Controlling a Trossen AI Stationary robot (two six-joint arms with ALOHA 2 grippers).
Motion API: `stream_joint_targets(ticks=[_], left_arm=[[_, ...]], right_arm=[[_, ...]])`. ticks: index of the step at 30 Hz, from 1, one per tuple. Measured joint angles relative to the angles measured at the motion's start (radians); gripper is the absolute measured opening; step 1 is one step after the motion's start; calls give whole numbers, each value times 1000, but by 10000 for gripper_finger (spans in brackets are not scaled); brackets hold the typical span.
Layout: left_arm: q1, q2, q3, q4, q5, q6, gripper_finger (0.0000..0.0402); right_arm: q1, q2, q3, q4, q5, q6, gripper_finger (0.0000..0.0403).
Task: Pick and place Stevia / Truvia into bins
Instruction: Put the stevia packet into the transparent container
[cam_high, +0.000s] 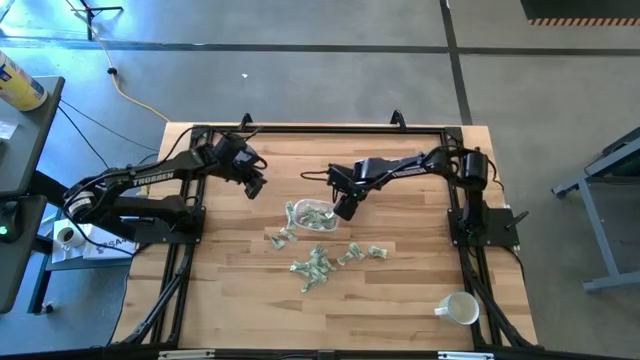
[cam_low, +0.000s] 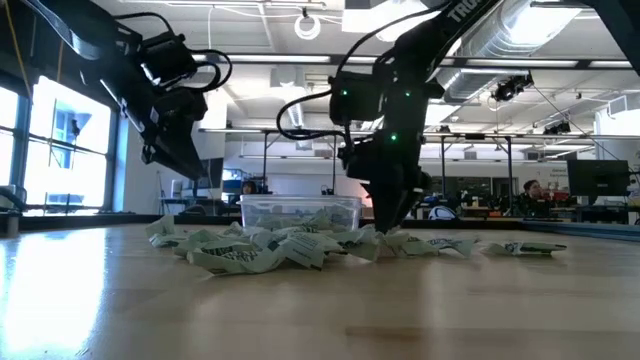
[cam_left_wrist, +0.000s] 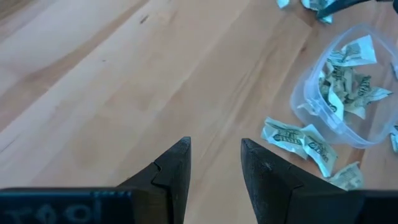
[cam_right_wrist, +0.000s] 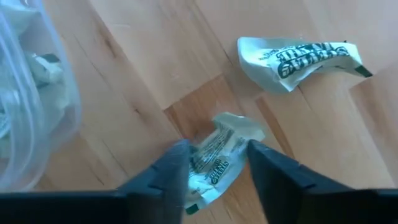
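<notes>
The clear container (cam_high: 312, 215) stands mid-table with several green-and-white packets inside; it also shows in the left wrist view (cam_left_wrist: 348, 93). More packets (cam_high: 315, 265) lie loose on the wood on its near side. My right gripper (cam_high: 343, 210) is low at the table just right of the container, closing around one crumpled packet (cam_right_wrist: 217, 155). My left gripper (cam_high: 255, 187) hangs open and empty above the bare wood to the left of the container. My right gripper has a crumpled packet's middle (cam_right_wrist: 214, 163) between its two open fingers. The fingers come from above, pointing down at the table (cam_low: 385, 222). The packet's far end (cam_right_wrist: 239, 127) sticks out past the fingertips; whether it still rests on the wood I cannot tell.
Another packet (cam_right_wrist: 298, 62) lies on the wood just beyond the one between my right gripper's fingers. A white mug (cam_high: 458, 308) lies at the near right corner. Two packets (cam_left_wrist: 298, 140) lie beside the container's left wall. Bare wood stretches to the left and near sides.
</notes>
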Motion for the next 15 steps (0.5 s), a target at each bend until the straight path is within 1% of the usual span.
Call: stream_joint_targets(ticks=[2,4,5,6,9,11,13,15], left_arm=[[12,0,0,1,0,2,175],[23,0,0,2,1,3,175],[27,0,0,1,1,3,175],[30,0,0,2,1,2,175],[30,0,0,4,2,2,175],[28,1,0,9,3,2,175],[28,11,0,31,4,0,175],[28,25,0,45,4,0,175]], right_arm=[[-12,-5,0,-6,-19,-2,93],[-25,-18,-2,-17,-45,-2,36],[-27,-29,-3,-22,-55,-3,19],[-31,-47,-4,-24,-64,-2,12],[-30,-111,32,-30,-64,8,25],[-23,-141,71,-28,-95,-20,22],[-14,-149,114,-7,-189,-77,9],[-6,-139,150,25,-336,-130,7]])
